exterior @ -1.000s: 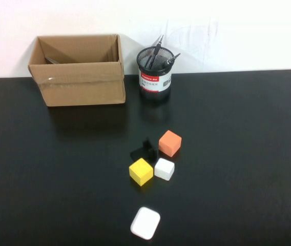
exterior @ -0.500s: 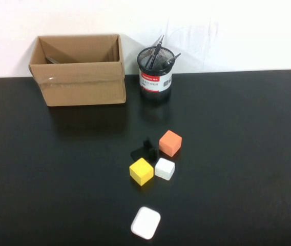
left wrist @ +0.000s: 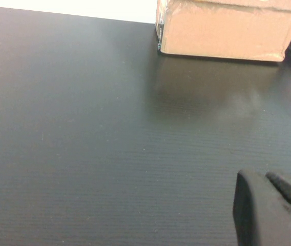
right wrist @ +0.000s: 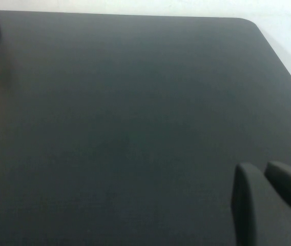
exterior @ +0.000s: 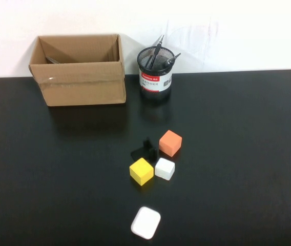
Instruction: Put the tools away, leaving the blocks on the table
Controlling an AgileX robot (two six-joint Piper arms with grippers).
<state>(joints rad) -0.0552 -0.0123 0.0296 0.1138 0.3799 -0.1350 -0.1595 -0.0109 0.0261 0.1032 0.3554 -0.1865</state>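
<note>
Thin black pen-like tools stand upright in a black mesh cup at the back of the black table. The red-handled scissors are not visible. The orange cube, yellow cube, white cube and black angular piece sit clustered at the table's middle. Neither gripper shows in the high view. My left gripper is shut and empty, low over bare table on the left side. My right gripper is shut and empty over bare table on the right side.
An open cardboard box stands at the back left, also in the left wrist view; a thin dark item leans inside it. A flat white rounded piece lies near the front edge. The table's right corner shows in the right wrist view.
</note>
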